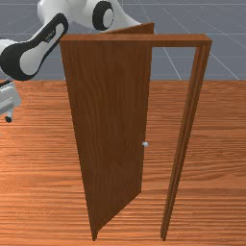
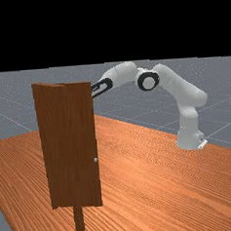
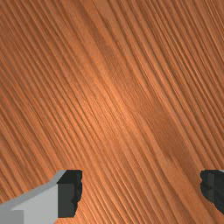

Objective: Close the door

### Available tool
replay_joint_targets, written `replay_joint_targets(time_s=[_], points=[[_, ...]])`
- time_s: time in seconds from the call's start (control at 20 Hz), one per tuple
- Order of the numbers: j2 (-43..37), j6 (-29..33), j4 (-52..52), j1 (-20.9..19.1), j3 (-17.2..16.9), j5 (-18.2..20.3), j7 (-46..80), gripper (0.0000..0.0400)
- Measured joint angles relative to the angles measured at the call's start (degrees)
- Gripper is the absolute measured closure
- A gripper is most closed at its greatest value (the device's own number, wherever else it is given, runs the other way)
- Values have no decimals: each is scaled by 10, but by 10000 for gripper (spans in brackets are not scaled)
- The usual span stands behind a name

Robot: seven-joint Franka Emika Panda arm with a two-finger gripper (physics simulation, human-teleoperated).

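Observation:
At the front view's left edge hangs my gripper (image 1: pixel 8 118), apart from the door and on its hinge side. In the wrist view the gripper (image 3: pixel 142 191) is open, with bare table between its spread fingers. The brown wooden door (image 1: pixel 110 129) stands ajar, swung back from its frame (image 1: pixel 185 129) toward the arm's side. A small pale knob (image 1: pixel 145 144) sits on the door's free edge, and a wide gap separates that edge from the frame's right post in the front view. In the far view the door (image 2: pixel 66 145) hides my hand.
The wood-grain table (image 2: pixel 156 183) spreads around the door and under the hand. My arm (image 1: pixel 36 45) passes behind the frame's top beam (image 1: pixel 134 40) at the front view's upper left.

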Motion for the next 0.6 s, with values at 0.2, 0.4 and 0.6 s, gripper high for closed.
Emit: replay_joint_targets(time_s=[0.2,0.4,0.6], points=[[5,8,3,-28,18,-21,-179,0],[-4,12,-13,-34,28,-23,-223,0],[-198,146,-344,61,114,-86,-384,0]])
